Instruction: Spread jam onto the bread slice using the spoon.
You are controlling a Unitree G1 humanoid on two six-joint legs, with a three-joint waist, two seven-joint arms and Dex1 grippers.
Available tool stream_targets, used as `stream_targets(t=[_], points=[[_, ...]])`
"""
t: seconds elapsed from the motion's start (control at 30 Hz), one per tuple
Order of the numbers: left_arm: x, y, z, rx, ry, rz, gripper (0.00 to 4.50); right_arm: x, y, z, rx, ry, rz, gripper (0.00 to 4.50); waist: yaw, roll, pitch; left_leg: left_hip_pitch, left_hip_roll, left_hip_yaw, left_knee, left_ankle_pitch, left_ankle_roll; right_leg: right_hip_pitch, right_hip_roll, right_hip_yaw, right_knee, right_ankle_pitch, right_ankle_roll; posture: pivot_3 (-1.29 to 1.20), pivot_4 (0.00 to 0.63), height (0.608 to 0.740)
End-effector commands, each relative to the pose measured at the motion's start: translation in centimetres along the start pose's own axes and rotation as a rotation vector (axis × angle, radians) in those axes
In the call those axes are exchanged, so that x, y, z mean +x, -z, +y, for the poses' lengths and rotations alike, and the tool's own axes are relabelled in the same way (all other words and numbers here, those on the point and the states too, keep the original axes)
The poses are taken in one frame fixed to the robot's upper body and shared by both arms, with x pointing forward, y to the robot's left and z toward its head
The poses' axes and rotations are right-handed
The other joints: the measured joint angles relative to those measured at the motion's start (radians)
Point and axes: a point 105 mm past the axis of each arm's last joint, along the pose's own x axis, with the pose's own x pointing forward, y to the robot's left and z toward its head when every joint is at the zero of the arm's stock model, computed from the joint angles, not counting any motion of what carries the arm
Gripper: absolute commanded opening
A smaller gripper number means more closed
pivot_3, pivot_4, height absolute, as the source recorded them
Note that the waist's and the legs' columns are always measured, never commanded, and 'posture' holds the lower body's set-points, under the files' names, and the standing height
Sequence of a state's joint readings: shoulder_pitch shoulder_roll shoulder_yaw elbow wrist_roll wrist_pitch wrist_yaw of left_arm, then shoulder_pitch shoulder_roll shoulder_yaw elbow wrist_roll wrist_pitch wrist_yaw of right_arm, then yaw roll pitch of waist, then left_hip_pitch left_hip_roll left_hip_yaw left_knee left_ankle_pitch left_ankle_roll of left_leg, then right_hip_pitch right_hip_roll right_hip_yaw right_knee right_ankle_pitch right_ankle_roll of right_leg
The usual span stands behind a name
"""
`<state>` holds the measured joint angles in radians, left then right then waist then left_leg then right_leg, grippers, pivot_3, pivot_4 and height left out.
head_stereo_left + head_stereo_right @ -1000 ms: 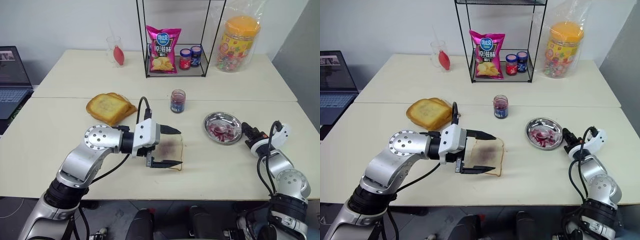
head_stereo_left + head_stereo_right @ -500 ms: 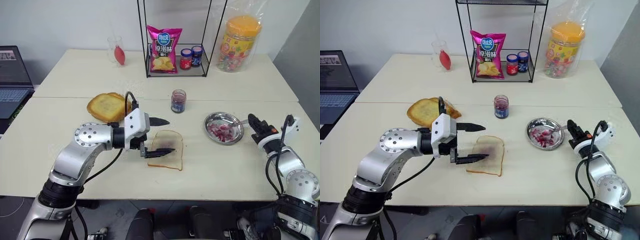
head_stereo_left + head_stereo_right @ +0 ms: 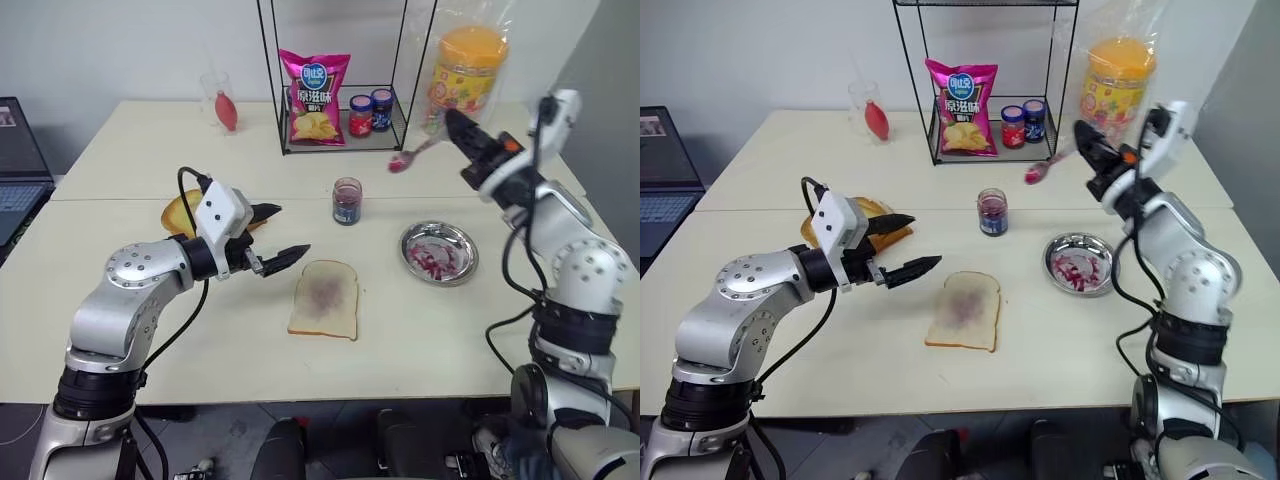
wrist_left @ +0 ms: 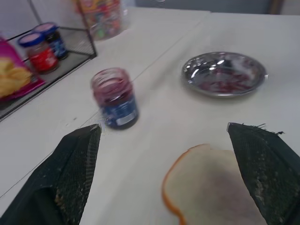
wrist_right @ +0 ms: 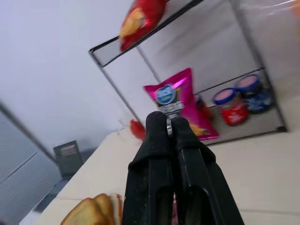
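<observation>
Silver slim metal spoon (image 3: 414,155), bowl smeared purplish-red, is gripped by the clenched right hand (image 3: 462,131) upper right. Pale white bread slice (image 3: 324,311) is left mid-frame on the counter (image 3: 420,340), beside the released left hand (image 3: 280,237).

Bread slice (image 3: 323,312) front-centre on table (image 3: 420,330); jam jar (image 3: 347,201) behind it; metal dish (image 3: 438,253) to right.
</observation>
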<state>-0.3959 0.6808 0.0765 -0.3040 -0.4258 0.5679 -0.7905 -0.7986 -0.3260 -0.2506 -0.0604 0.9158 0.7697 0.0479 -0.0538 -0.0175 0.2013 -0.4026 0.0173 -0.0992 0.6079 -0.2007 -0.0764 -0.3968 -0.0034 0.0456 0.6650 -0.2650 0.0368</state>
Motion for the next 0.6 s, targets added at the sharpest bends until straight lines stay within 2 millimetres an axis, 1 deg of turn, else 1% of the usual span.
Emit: stream_targets(t=[0.03, 0.13, 0.2, 0.27, 0.43, 0.5, 0.6], points=[[-0.3, -0.9, 0.9, 0.025, -0.063, -0.012, 4.50, 2.8, -0.4, 0.7, -0.103, -0.032, -0.008, 0.06, 0.004, 0.000, 0.000, -0.001, -0.001, 0.000, 0.000, 0.000, 0.000, -0.001, -0.001, 0.000, -0.001, 0.000, 0.000, 0.00, 0.150, 0.740], [-0.3, -0.8, 1.0, 0.009, -0.076, -0.006, 4.50, 4.5, 0.2, 1.4, -0.207, -0.075, 0.010, 0.06, 0.005, 0.000, 0.000, -0.010, -0.002, 0.001, 0.001, 0.000, 0.000, -0.010, -0.002, 0.001, 0.000, 0.003, -0.004, 0.00, 0.150, 0.740], [-0.2, -0.8, 0.9, -0.005, -0.069, -0.002, 4.50, 5.7, 1.1, 2.0, -0.263, -0.115, 0.027, 0.06, 0.004, 0.000, 0.000, -0.011, -0.002, 0.001, 0.001, 0.000, 0.000, -0.011, -0.002, 0.000, 0.000, 0.004, -0.004, 0.00, 0.150, 0.740], [-0.1, -0.9, 0.5, -0.023, -0.049, -0.001, 4.50, 6.4, 2.1, 2.4, -0.287, -0.143, 0.044, 0.06, 0.001, 0.000, 0.000, -0.012, -0.002, 0.000, 0.001, 0.000, 0.000, -0.012, -0.002, -0.001, 0.001, 0.004, -0.004, 0.00, 0.150, 0.740], [0.0, -1.2, 0.5, -0.031, -0.049, -0.004, 4.50, 7.2, 4.2, 2.9, -0.399, -0.201, 0.093, 0.06, 0.001, 0.000, 0.000, -0.012, -0.002, -0.001, 0.001, 0.000, 0.000, -0.013, -0.002, -0.002, 0.002, 0.004, -0.004, 0.00, 0.150, 0.740], [0.0, -1.4, 0.6, -0.035, -0.053, -0.010, 4.50, 7.4, 4.7, 2.7, -0.460, -0.208, 0.102, 0.06, 0.001, 0.000, 0.000, -0.012, -0.002, -0.001, 0.002, 0.000, 0.000, -0.013, -0.002, -0.002, 0.003, 0.004, -0.004, 0.00, 0.150, 0.740], [0.0, -1.5, 0.7, -0.033, -0.057, -0.009, 4.50, 7.6, 5.1, 2.5, -0.503, -0.210, 0.105, 0.06, 0.001, 0.000, 0.000, -0.012, -0.002, -0.001, 0.002, 0.000, -0.001, -0.013, -0.002, -0.001, 0.005, 0.004, -0.004, 0.00, 0.150, 0.740]])
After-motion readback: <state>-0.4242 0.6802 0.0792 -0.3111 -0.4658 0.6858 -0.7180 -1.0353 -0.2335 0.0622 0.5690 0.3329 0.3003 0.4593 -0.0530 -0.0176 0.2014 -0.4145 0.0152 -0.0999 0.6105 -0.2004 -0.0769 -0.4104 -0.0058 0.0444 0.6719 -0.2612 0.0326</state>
